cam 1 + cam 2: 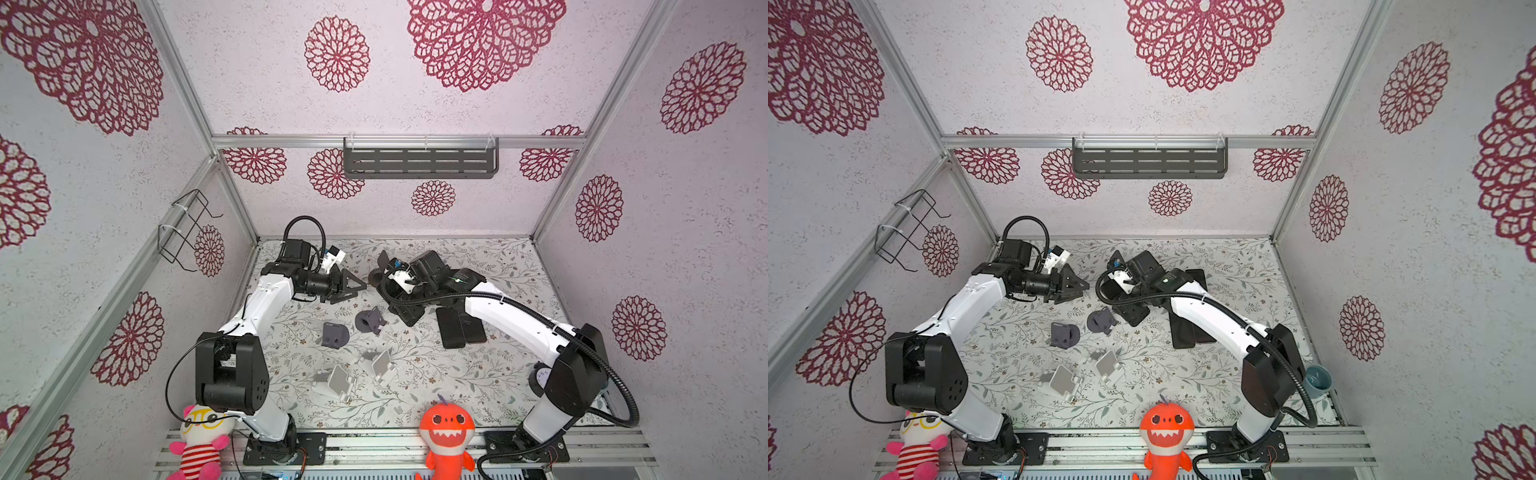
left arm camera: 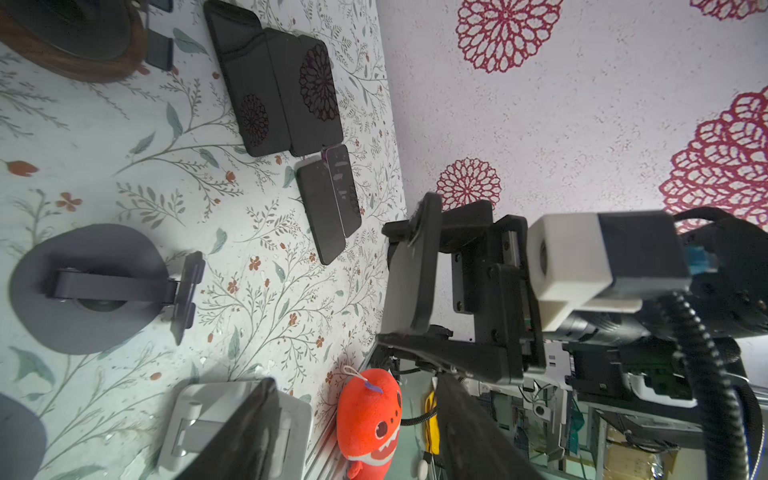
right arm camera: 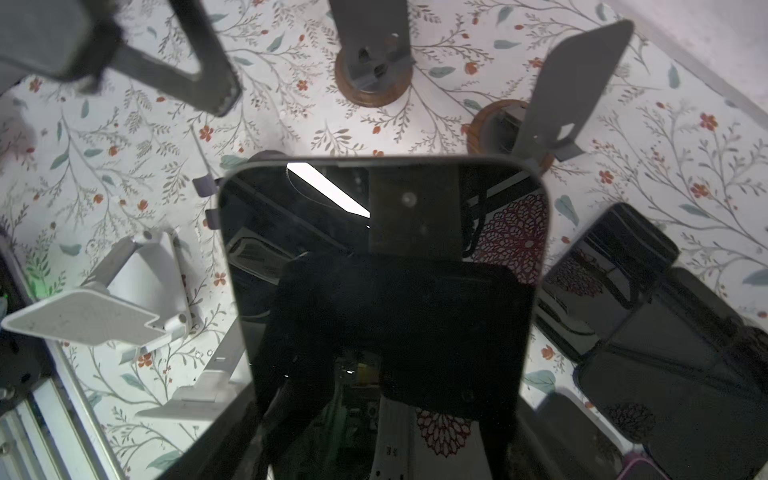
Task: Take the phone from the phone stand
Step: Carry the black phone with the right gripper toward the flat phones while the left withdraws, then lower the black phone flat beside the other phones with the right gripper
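1. The left hand [image 1: 356,289] is at the back of the surface [image 1: 478,386]. Its fingers are spread wide and hold nothing.
2. Two dark grey phone stands [image 1: 334,336] and two white phone stands [image 1: 337,381] sit in the middle.
3. The right hand [image 2: 409,280] squeezes a black phone [image 3: 382,291] by its edges, up off the surface.
4. More black phones [image 1: 459,330] lie flat on the right.
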